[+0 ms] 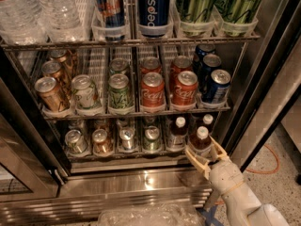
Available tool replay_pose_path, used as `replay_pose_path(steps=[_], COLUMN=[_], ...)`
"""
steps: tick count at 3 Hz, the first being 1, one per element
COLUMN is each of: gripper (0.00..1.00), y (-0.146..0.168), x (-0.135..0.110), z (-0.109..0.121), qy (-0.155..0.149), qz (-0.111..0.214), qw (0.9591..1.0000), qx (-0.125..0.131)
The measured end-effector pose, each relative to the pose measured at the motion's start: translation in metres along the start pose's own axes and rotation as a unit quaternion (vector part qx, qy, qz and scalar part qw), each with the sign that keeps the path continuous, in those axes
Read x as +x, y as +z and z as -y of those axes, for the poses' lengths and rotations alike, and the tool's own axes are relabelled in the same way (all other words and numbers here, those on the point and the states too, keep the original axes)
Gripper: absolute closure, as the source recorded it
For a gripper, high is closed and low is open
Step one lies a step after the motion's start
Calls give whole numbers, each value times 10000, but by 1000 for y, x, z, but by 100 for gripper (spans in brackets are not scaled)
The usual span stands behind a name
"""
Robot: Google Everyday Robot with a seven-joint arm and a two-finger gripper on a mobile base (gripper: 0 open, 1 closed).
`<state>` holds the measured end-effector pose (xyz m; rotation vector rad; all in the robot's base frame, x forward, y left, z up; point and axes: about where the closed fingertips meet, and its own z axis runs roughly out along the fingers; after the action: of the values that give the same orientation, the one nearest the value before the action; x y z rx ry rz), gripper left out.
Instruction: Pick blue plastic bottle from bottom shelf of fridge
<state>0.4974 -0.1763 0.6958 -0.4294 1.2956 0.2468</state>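
Observation:
The fridge stands open in the camera view, with wire shelves full of drinks. On the bottom shelf, at the right end, stand three small bottles with white caps and dark contents. The front right one is the blue plastic bottle. My gripper reaches up from the lower right. Its pale fingers are closed on either side of the bottle's base, at the front edge of the shelf. The bottle stands upright on the shelf.
Several cans fill the left lanes of the bottom shelf. The rack above holds red cola cans, green, gold and blue cans. Tall cans and clear water bottles stand on top. The dark door frame is close on the right. An orange cable lies on the floor.

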Motion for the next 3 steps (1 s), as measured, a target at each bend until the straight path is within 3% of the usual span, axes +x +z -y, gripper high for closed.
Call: replay_pose_path(steps=[1, 3], gripper=[100, 100], y=[-10, -13], x=[3, 13], z=[1, -1], qy=[266, 338], qz=[-57, -80], qw=[9996, 9993], qx=[-120, -169])
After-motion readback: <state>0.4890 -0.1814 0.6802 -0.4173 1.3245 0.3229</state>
